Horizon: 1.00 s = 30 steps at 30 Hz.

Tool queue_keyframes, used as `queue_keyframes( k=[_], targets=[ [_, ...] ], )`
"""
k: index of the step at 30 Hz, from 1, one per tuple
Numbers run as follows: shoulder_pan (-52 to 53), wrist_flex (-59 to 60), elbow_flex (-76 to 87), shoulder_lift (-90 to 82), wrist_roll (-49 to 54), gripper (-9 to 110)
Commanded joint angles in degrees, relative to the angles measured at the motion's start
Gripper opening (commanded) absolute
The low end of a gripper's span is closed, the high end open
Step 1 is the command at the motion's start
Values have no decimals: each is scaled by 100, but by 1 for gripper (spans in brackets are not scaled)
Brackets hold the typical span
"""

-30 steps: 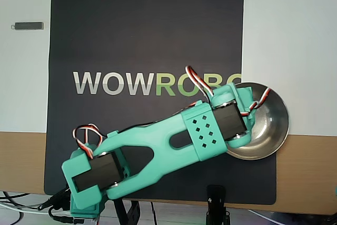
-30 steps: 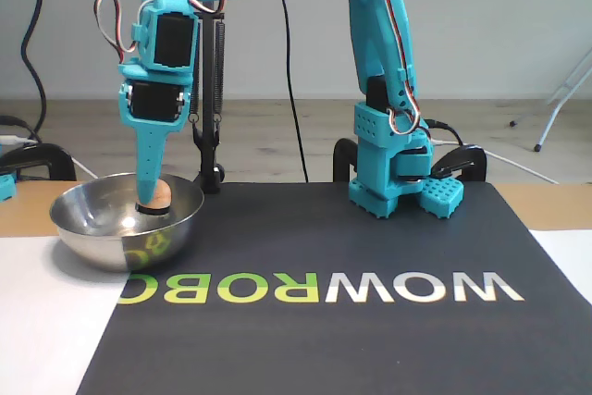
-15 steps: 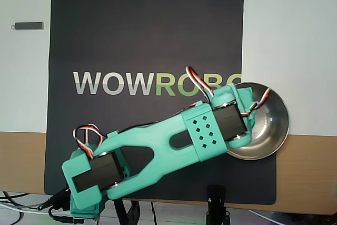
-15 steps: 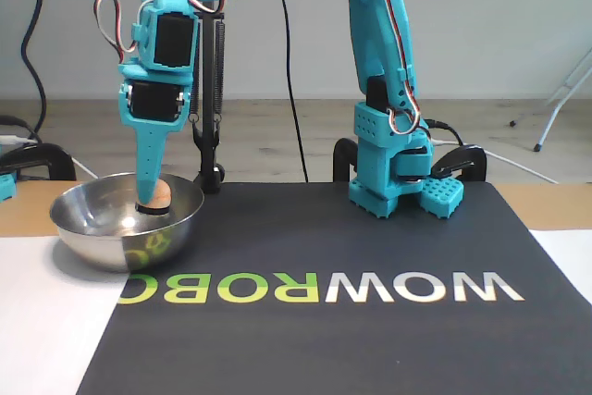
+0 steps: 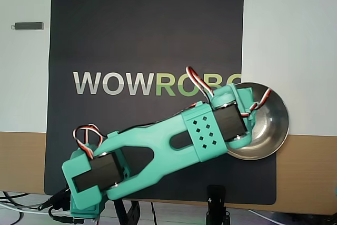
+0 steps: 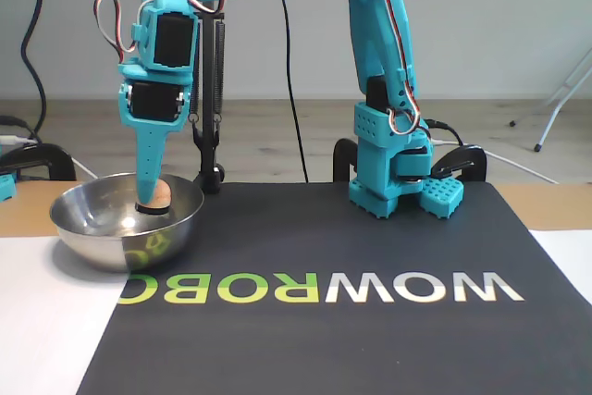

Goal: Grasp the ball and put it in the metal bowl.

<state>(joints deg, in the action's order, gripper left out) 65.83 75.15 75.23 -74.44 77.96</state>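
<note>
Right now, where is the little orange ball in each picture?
Overhead view: not visible; the arm covers that part of the bowl.
Fixed view: low left, at the gripper tip inside the bowl, the ball just showing.
Shared landmark: the bowl, right of centre overhead, lower left in the fixed view.

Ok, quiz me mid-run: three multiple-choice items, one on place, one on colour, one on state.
1. Where is the ball?
A. on the mat lettering
B. inside the metal bowl's rim
C. on the bare wood

2. What colour is the arm?
A. turquoise
B. red
C. black

3. The gripper is:
A. raised clear of the bowl
B. down in the bowl at the ball
C. resting on the mat

B: the fixed view shows it within the rim.
A: both views show turquoise.
B: its tip reaches into the bowl.
</note>
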Motion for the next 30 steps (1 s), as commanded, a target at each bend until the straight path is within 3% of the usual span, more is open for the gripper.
queue_keyframes(
  k=[1, 15, 20, 30],
  targets=[
    [97, -18, -202, -26, 26, 23],
    [369, -18, -211, -26, 35, 23],
    [369, -18, -211, -26, 35, 38],
    [378, -18, -211, -26, 35, 39]
  ],
)
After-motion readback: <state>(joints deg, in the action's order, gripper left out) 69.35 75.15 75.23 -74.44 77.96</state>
